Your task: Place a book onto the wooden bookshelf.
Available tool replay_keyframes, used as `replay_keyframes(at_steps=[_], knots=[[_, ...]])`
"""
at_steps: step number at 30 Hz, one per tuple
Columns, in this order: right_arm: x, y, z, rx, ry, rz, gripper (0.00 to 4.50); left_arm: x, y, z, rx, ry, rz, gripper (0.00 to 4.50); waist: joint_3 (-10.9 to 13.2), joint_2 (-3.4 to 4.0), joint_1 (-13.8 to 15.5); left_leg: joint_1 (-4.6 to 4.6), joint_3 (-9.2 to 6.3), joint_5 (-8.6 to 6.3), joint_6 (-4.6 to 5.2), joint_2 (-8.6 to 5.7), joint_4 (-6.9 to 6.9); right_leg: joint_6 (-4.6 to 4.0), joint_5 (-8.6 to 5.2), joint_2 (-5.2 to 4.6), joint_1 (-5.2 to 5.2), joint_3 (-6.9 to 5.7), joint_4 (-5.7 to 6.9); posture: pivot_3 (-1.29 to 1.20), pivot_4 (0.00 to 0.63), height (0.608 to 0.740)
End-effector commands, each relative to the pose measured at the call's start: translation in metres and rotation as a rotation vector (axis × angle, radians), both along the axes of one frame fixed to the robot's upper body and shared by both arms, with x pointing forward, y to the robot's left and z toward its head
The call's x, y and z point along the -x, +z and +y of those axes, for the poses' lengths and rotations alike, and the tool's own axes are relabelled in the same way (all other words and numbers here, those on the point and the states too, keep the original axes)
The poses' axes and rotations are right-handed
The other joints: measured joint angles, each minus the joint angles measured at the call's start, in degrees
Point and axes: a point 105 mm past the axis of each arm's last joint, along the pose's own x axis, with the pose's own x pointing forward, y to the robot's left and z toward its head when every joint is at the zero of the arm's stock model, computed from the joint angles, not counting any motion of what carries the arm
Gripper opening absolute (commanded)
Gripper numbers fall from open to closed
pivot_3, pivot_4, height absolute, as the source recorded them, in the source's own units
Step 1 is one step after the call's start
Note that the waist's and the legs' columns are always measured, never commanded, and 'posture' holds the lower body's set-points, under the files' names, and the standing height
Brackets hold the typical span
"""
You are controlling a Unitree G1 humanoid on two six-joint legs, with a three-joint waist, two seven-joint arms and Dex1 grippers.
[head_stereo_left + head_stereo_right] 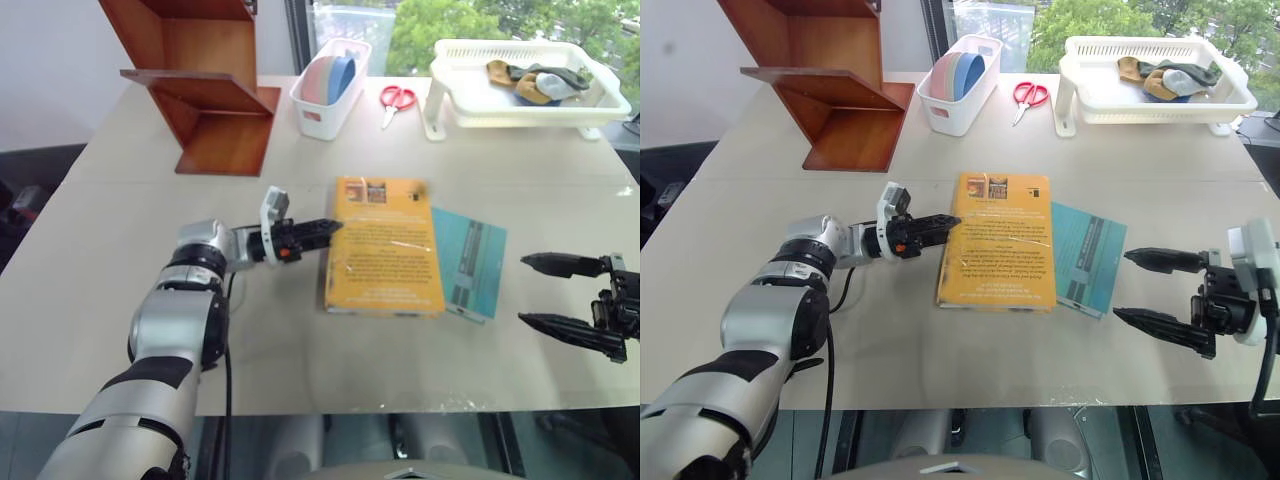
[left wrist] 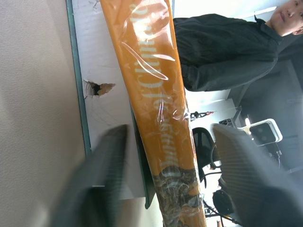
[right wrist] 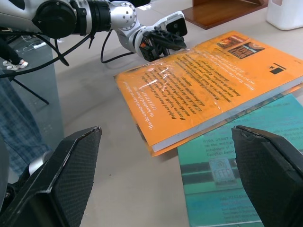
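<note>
Book (image 1: 385, 248) lies flat mid-table, its right edge over a teal book (image 1: 470, 262), with the wooden bookshelf (image 1: 205, 80) at the far left. Left gripper (image 1: 322, 231) reaches level to the book's left edge, fingers (image 2: 106, 170) straddling the spine but not visibly clamped. Squeeze fully on the spine before lifting, since the glossy wrap looks slippery. Right gripper (image 1: 1140, 288) hovers spread wide and empty, near right
</note>
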Motion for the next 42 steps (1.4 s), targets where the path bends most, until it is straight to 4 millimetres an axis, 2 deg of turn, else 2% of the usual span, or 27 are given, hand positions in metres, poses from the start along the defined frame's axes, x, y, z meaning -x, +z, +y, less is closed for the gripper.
replay_keyframes(at_steps=[1, 3, 8, 11, 13, 17, 22, 25, 29, 32, 34, 37, 41, 42], knots=[[0.000, 0.009, -0.002, 0.010, -0.001, -0.049, 4.50, -0.003, 0.010, 0.002, 0.025, 0.012, -0.027, 0.47, 0.00, 0.00, -0.05, 0.00, 0.00, 0.00, 0.00, 0.00, 0.00, 0.00, 0.00, 0.00, 0.00, 0.00, 0.00, 0.00, 0.150, 0.740], [-0.001, 0.009, -0.002, 0.007, -0.001, -0.048, 4.50, -0.003, 0.009, 0.003, 0.026, 0.013, -0.025, 0.05, 0.00, 0.00, -0.07, 0.00, 0.00, 0.00, 0.00, 0.00, 0.00, 0.00, 0.00, 0.00, 0.00, 0.00, 0.01, 0.00, 0.150, 0.740], [-0.004, 0.008, -0.001, 0.008, 0.007, -0.048, 4.50, -0.004, 0.012, 0.012, 0.056, 0.050, -0.028, 0.05, 0.00, 0.00, -0.16, 0.01, 0.00, 0.00, 0.00, 0.01, 0.01, 0.00, 0.00, 0.00, 0.00, 0.00, 0.02, 0.00, 0.150, 0.740], [-0.006, 0.011, -0.002, -0.002, 0.008, -0.058, 4.50, -0.006, 0.027, 0.016, 0.098, 0.062, -0.067, 0.05, 0.00, 0.00, -0.18, 0.01, 0.00, 0.00, 0.00, 0.01, 0.01, 0.00, 0.00, 0.01, 0.00, 0.00, 0.02, 0.00, 0.150, 0.740], [-0.007, 0.015, -0.003, -0.027, 0.009, -0.070, 4.50, -0.007, 0.044, 0.018, 0.118, 0.044, -0.140, 0.05, 0.01, -0.01, -0.12, 0.00, -0.01, 0.00, 0.00, 0.01, 0.01, 0.00, 0.00, 0.01, -0.01, -0.01, 0.02, 0.00, 0.150, 0.740], [-0.010, 0.040, -0.008, -0.190, 0.008, -0.096, 4.50, -0.001, 0.086, 0.012, 0.049, -0.054, -0.437, 0.05, 0.06, -0.07, 0.03, -0.08, -0.07, 0.03, -0.04, 0.08, 0.03, -0.02, 0.01, -0.02, -0.01, -0.09, 0.01, 0.00, 0.150, 0.740], [-0.012, 0.060, -0.016, -0.284, 0.030, -0.109, 4.50, 0.013, 0.141, 0.009, -0.058, -0.088, -0.781, 0.05, 0.05, -0.05, 0.21, -0.10, -0.07, 0.06, -0.09, 0.22, 0.04, -0.02, 0.01, -0.03, 0.00, -0.11, -0.02, 0.00, 0.150, 0.740], [-0.018, 0.073, -0.023, -0.376, 0.056, -0.122, 4.50, 0.018, 0.191, 0.008, -0.132, -0.029, -1.094, 0.05, 0.09, -0.05, 0.20, -0.06, -0.05, 0.03, -0.04, 0.22, 0.05, -0.02, 0.01, -0.01, 0.00, -0.10, 0.00, 0.00, 0.150, 0.740], [-0.027, 0.093, -0.035, -0.514, 0.079, -0.163, 4.50, 0.017, 0.242, 0.004, -0.308, 0.116, -1.485, 0.05, 0.14, -0.08, 0.21, -0.08, -0.05, 0.03, -0.03, 0.21, 0.16, -0.01, 0.02, -0.01, 0.01, -0.11, 0.04, 0.00, 0.150, 0.740], [-0.033, 0.105, -0.045, -0.599, 0.078, -0.199, 4.50, 0.023, 0.282, -0.001, -0.373, 0.233, -1.732, 0.05, 0.14, -0.08, 0.27, -0.08, -0.01, 0.03, -0.02, 0.19, 0.14, -0.01, 0.02, -0.01, 0.01, -0.09, -0.01, 0.00, 0.150, 0.740], [-0.037, 0.109, -0.051, -0.647, 0.079, -0.204, 4.50, 0.025, 0.293, -0.003, -0.529, 0.266, -1.909, 0.05, 0.15, -0.05, 0.26, -0.09, 0.01, 0.03, -0.02, 0.18, 0.09, -0.01, 0.02, -0.01, 0.00, -0.07, -0.05, 0.00, 0.150, 0.740], [-0.042, 0.117, -0.057, -0.694, 0.092, -0.225, 4.50, 0.022, 0.296, 0.000, -0.813, 0.256, -2.126, 0.05, 0.22, 0.07, 0.19, -0.07, 0.12, 0.03, -0.03, 0.12, 0.03, -0.01, 0.02, 0.00, -0.03, 0.03, -0.08, 0.00, 0.150, 0.740], [-0.049, 0.120, -0.061, -0.699, 0.097, -0.233, 4.50, 0.027, 0.304, 0.003, -0.969, 0.258, -2.252, 0.05, 0.29, 0.16, 0.09, -0.07, 0.15, 0.03, -0.01, 0.14, 0.02, -0.01, 0.02, 0.01, -0.07, 0.08, -0.03, 0.00, 0.150, 0.740], [-0.050, 0.119, -0.061, -0.699, 0.100, -0.232, 4.50, 0.025, 0.304, 0.008, -1.066, 0.242, -2.287, 0.05, 0.30, 0.16, 0.07, -0.07, 0.15, 0.02, -0.01, 0.16, 0.03, -0.01, 0.02, 0.02, -0.08, 0.07, -0.02, 0.00, 0.150, 0.740]])
